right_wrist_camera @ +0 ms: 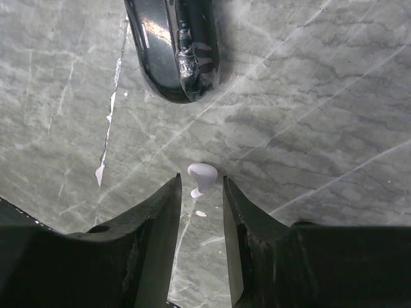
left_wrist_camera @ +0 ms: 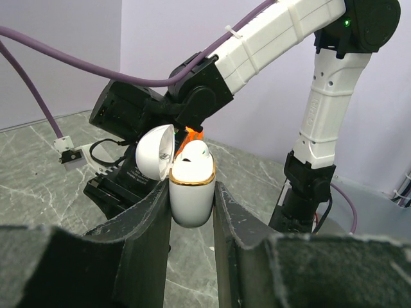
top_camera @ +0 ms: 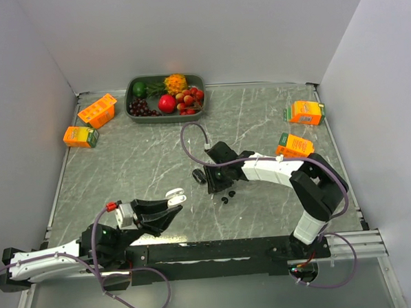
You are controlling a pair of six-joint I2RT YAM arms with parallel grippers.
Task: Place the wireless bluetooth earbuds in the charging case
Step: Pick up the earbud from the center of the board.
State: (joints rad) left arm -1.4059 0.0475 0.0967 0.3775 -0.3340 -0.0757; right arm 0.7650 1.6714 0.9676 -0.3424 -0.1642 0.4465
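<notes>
Jaws of the left gripper (left_wrist_camera: 191, 190) are clamping the white charging case (left_wrist_camera: 191, 208) by its sides, holding it upright off the table with its lid (left_wrist_camera: 154, 160) hanging open to one side. One seated earbud (left_wrist_camera: 194, 152), white, is sitting in the case, its rounded head poking above the gold-rimmed mouth.

Over at the right gripper (right_wrist_camera: 200, 190), the jaws are standing narrowly apart and gripping nothing. A loose white earbud (right_wrist_camera: 201, 172) is lying on the marbled table (top_camera: 123, 165) right at their tips, head just ahead of them and stem pointing back into the gap. It is looking small, matte and smooth.

Just beyond it a glossy black oblong object (right_wrist_camera: 174, 48) is resting, and in the overhead view two tiny black buds (top_camera: 228, 196) are lying beside the gripper.

Farther back a grey tray (top_camera: 129, 108) is holding dark grapes (top_camera: 141, 108), a red fruit (top_camera: 167, 103) and other produce; four orange cartons (top_camera: 97, 110) are sitting near the table's edges.
</notes>
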